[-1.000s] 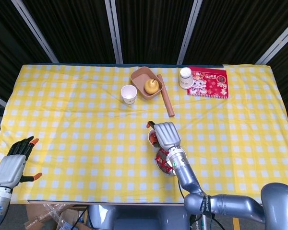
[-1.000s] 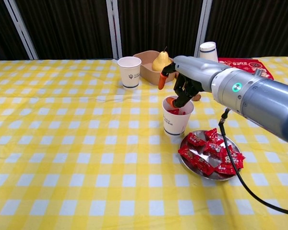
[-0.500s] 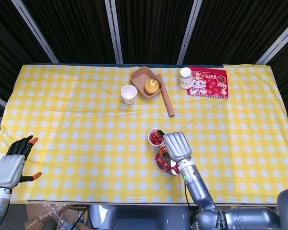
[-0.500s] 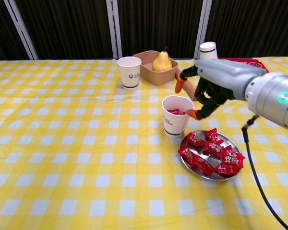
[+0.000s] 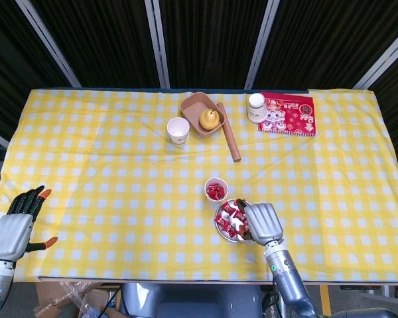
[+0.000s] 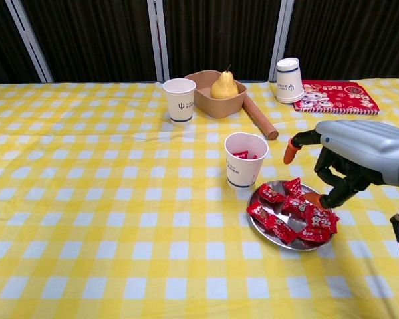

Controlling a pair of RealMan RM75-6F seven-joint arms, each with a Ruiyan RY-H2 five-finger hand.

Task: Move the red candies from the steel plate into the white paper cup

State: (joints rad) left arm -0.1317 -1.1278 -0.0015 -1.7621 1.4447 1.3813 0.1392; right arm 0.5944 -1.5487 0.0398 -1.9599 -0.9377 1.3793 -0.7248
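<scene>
The white paper cup (image 5: 215, 190) (image 6: 245, 159) stands upright near the table's middle, with a few red candies inside. Just right of it lies the steel plate (image 5: 219, 229) (image 6: 258, 230), holding several red candies (image 5: 229, 219) (image 6: 294, 211). My right hand (image 5: 264, 224) (image 6: 346, 163) hovers over the plate's right edge. Its thumb reaches down close to the candies while the index finger sticks out toward the cup, and I see nothing in its grasp. My left hand (image 5: 13, 232) hangs at the table's near left edge, fingers spread and holding nothing.
At the back stand a second white cup (image 5: 178, 130) (image 6: 179, 100), a brown tray with a pear (image 5: 202, 116) (image 6: 219, 90), a wooden rolling pin (image 5: 229, 140) (image 6: 259, 117), an upturned cup (image 5: 256, 107) (image 6: 288, 70) and a red booklet (image 5: 287, 105) (image 6: 336, 96).
My right hand has moved from above the cup, where it let a candy go, rightward and nearer to over the plate's right edge. The left hand has barely shifted.
</scene>
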